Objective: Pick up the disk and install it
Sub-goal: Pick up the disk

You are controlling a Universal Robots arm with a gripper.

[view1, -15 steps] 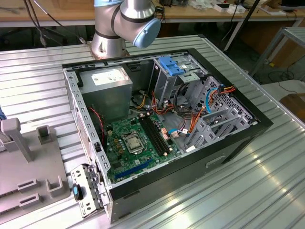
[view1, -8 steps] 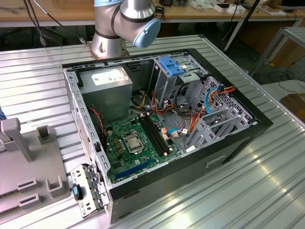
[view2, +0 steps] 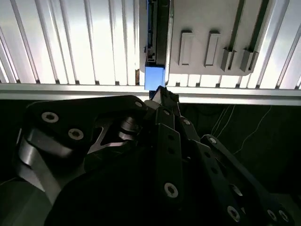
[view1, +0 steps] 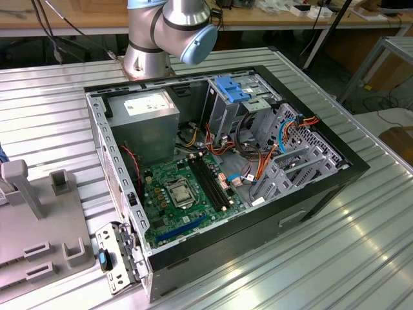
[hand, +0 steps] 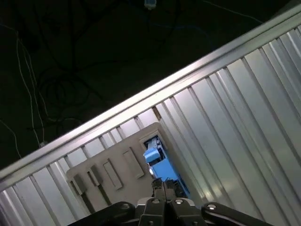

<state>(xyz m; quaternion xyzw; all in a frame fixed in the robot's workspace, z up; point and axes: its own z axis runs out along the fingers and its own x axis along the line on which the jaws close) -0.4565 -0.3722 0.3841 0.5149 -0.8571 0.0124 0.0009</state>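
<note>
Ribbed silver metal tabletop point(hand: 244, 108) bears a grey plastic holder block point(hand: 117, 174) where we see the blue-framed flat grey metal disk point(hand: 162, 167) standing on edge, the black gripper point(hand: 165, 183) clamped on it or not, we cannot tell.

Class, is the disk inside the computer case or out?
Out: the disk stands on edge in the grey holder on the table.

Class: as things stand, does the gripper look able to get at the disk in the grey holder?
Probably yes. In both wrist views the gripper is in sight along with the disk, which stands exposed in the grey holder, though whether it is clamped on the disk we cannot tell.
</note>
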